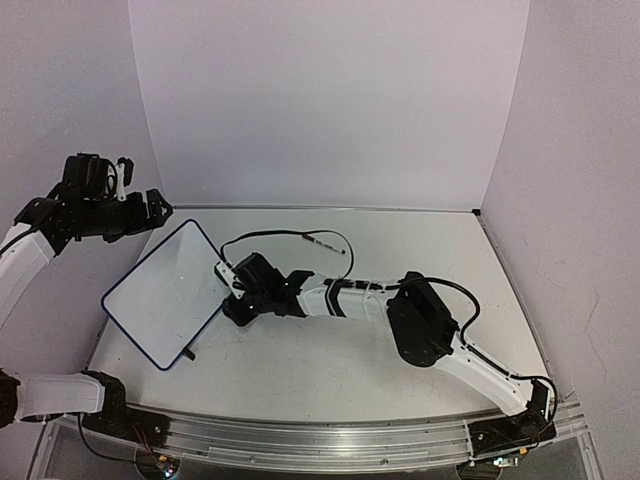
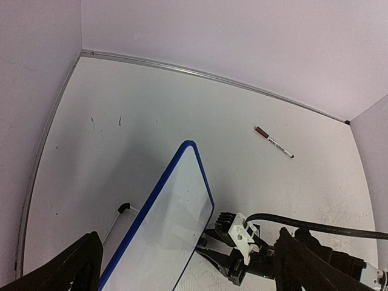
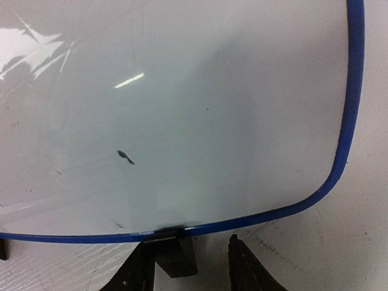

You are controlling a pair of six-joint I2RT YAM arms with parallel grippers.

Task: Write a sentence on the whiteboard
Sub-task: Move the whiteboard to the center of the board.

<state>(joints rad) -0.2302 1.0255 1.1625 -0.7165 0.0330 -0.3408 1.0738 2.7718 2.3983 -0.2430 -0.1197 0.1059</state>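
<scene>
**Whiteboard set on a diagonal at the left, right gripper at its edge**

The whiteboard is found left of the table's centre, close to the left wall. Its long axis is laid diagonally, from near-left to far-right, with one rounded corner pointed at the far wall and the opposite one at the near edge. It appears to be propped at a tilt, its white face turned upward. A small dark mark is seen on that face.

The right gripper is stretched across the table to the board's right edge. In the right wrist view its fingers are held partly apart on either side of a black foot under the blue frame. A gap is seen between one finger and the foot, so no grip is shown.

The left gripper is held high at the far left, above the board, with its jaws spread wide and nothing between them.

A brown-capped marker is laid on the far part of the table, well apart from the board. The tabletop is white and faintly scuffed. It is closed in by pale walls on three sides, and a metal rail is fixed along the near edge.
</scene>
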